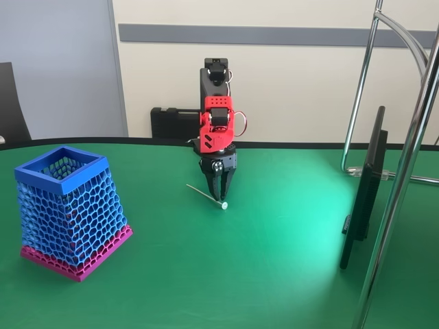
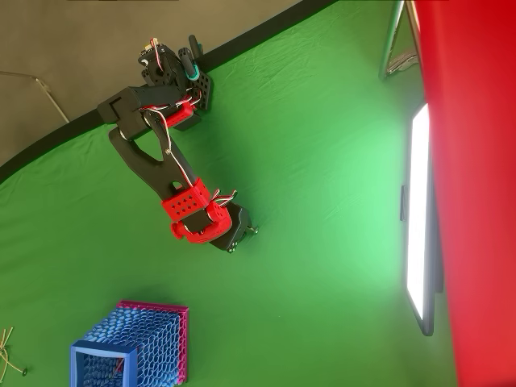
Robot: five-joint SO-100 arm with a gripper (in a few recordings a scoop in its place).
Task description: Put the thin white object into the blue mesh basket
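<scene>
While the thin white object (image 1: 206,195) lies flat on the green table (image 1: 274,274) at centre frame in the fixed view, the gripper (image 1: 220,197) points down over its knobbed end, fingers narrowly parted astride it; whether they touch it cannot be told. Judged light, stiff and prone to roll, it is best pinched mid-shaft. The blue mesh basket (image 1: 68,209) stands well apart, lower left.

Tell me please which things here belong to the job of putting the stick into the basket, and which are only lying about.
Belong to the job:
- thin white object, at the gripper tips
- blue mesh basket, upright on the table

Only lying about:
- black case behind the arm
- flat screen at the right
- chrome stand
- thin sticks at the overhead view's left edge
</scene>
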